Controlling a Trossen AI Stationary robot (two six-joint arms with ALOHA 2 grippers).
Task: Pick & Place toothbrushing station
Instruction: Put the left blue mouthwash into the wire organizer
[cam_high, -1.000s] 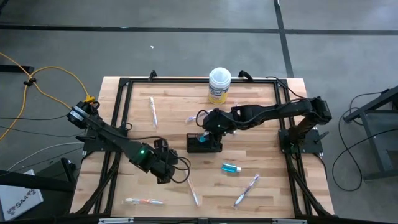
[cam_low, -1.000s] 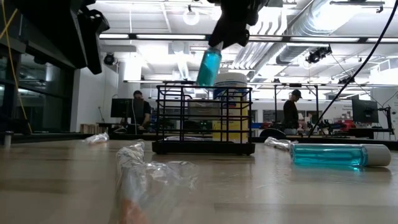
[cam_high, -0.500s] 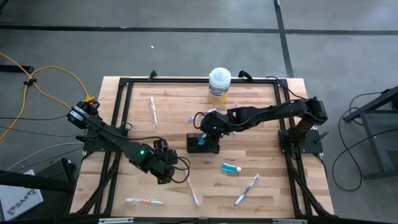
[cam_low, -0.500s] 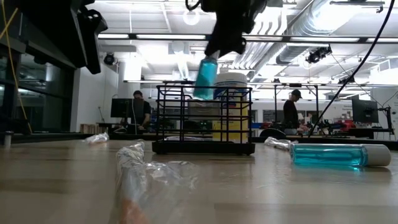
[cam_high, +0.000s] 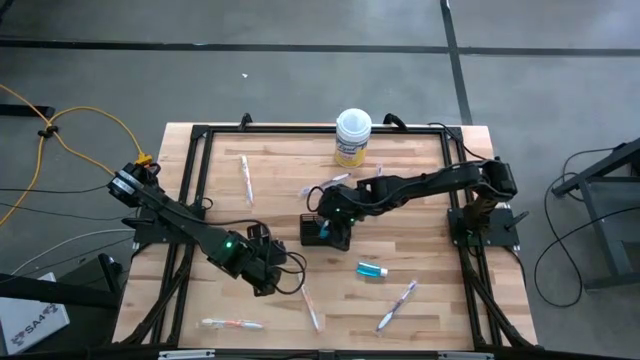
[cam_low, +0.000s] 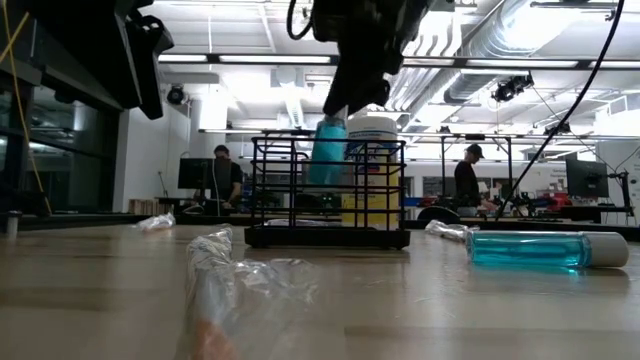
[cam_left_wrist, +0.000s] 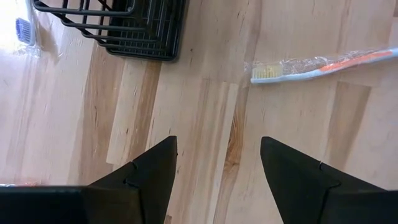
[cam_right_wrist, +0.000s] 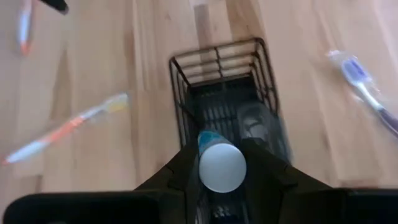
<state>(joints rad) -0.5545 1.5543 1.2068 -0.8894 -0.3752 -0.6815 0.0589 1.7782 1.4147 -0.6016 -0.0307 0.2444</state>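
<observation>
While the right claw (cam_right_wrist: 222, 163) gripped the small teal white-capped tube (cam_low: 327, 153) by its cap end over the black wire-mesh holder (cam_low: 327, 193), the tube looked light, stiff and slippery.

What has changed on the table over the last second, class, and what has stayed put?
The right gripper, shut on a teal tube, has lowered it, so its lower end now dips inside the black wire holder. Unchanged: the left gripper waits open over bare wood, the second teal tube lies flat, and the toothbrushes lie scattered.
</observation>
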